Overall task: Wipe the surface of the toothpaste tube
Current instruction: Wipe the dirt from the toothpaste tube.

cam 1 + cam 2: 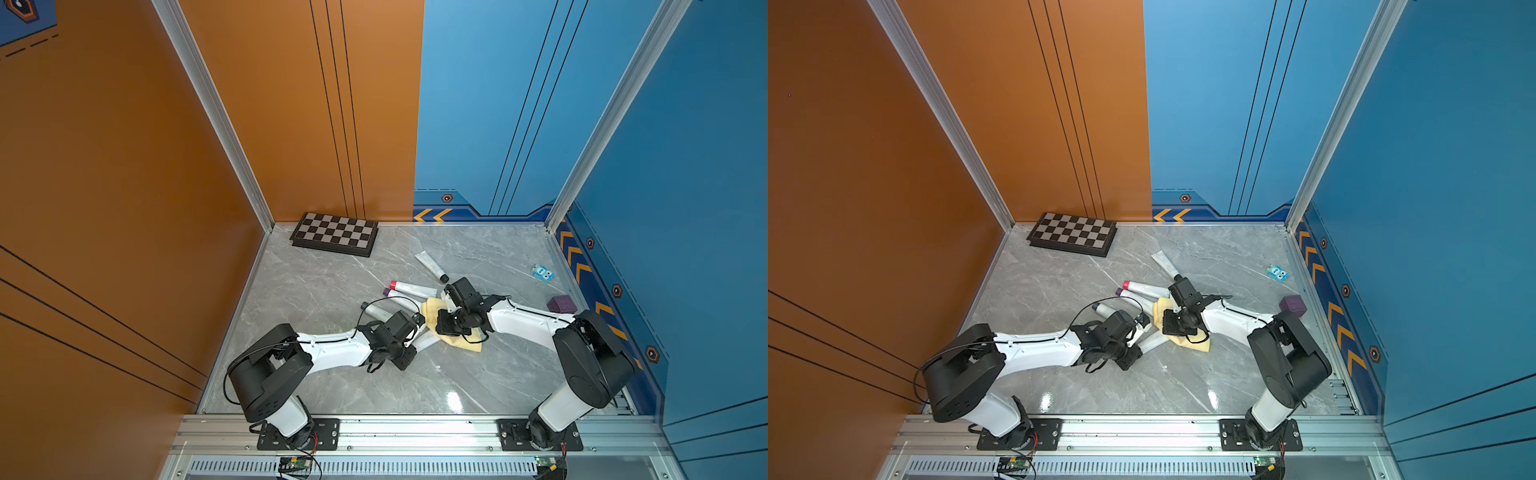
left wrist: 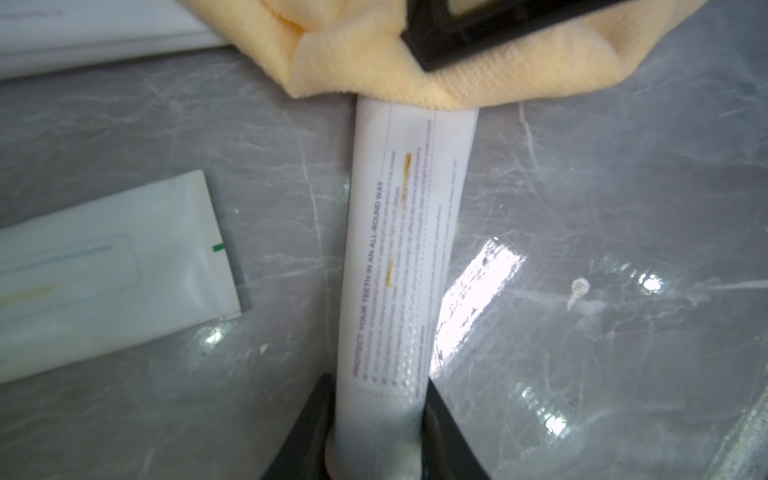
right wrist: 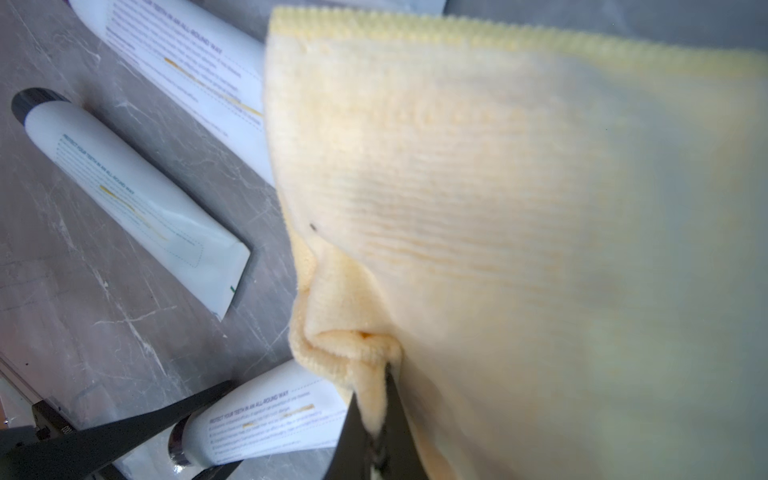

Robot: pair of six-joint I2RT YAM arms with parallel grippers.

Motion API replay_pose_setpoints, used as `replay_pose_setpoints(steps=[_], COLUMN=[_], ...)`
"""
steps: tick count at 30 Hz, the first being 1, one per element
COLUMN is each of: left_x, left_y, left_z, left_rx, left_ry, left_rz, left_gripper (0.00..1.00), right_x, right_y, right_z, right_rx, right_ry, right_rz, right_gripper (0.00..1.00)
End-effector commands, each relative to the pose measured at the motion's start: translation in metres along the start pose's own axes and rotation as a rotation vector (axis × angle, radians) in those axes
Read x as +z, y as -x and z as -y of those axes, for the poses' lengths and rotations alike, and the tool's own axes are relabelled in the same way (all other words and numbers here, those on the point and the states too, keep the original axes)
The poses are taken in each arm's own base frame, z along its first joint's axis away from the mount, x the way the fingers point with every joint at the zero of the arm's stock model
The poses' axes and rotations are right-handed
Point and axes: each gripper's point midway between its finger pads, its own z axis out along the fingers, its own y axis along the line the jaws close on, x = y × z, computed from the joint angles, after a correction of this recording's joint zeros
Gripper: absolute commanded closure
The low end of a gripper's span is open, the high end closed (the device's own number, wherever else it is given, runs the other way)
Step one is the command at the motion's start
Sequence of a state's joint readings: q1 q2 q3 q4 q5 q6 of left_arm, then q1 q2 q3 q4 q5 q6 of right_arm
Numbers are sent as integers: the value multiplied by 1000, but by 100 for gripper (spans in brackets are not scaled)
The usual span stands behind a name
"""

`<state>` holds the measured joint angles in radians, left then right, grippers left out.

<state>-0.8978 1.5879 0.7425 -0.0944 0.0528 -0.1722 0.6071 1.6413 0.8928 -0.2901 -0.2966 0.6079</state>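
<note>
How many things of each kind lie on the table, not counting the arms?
Toothpaste tubes: 5 (black-capped tube, red-capped tube, purple-capped tube, grey-capped tube, held tube in the left pincer)
Yellow cloth: 1
Chessboard: 1
Small blue box: 1
Purple block: 1
Total: 9

End of toothpaste tube (image 2: pixel 405 249) beneath yellow cloth (image 2: pixel 498 79) (small print blurry)

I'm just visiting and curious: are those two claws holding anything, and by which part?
The left gripper clamps a tube at its cap end. The right gripper pinches a bunched fold of the cloth.
</note>
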Motion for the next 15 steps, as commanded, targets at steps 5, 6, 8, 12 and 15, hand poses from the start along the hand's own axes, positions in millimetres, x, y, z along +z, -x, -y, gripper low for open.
replay_pose_setpoints(steps=[5, 6, 8, 12, 15], left_x=[11, 11, 11, 11, 10], left_y=[-41, -41, -41, -41, -40], left_z=[-8, -8, -8, -8, -8], left_rx=[5, 6, 5, 5, 6], left_ry=[37, 37, 37, 39, 39], left_rz=[-147, -148, -149, -149, -145], left_gripper=[78, 78, 78, 78, 78], right_x=[26, 27, 29, 30, 19], right_y=[-45, -46, -48, -47, -39], right_z=[-35, -35, -34, -13, 19], right_rx=[35, 41, 43, 55, 54], right_ry=[142, 143, 142, 71, -44], right_rz=[-158, -163, -171, -172, -136], right_gripper=[100, 100, 100, 100, 100])
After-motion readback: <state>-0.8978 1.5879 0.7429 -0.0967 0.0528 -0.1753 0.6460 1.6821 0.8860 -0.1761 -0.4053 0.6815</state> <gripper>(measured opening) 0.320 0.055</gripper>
